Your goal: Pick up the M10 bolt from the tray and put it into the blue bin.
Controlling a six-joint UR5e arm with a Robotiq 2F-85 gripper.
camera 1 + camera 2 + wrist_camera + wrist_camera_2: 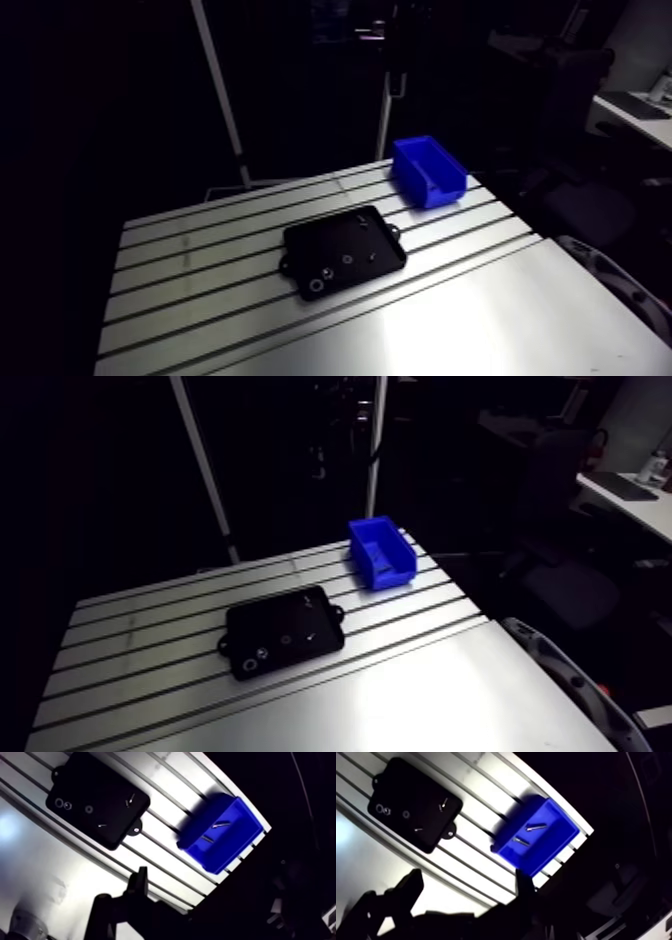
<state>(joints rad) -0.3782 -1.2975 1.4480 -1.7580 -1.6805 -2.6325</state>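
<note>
no readable text, labels or numbers

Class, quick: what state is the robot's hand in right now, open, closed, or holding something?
The hand: open, with nothing between its fingers.

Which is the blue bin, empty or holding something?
Holding something: the wrist view shows two small metal pieces lying inside the blue bin.

The gripper (467,881) is held high, and in the wrist view it shows only as a dark silhouette. Its two fingers (410,888) rise spread wide apart. In the arm view the wrist is too dark to make out
</note>
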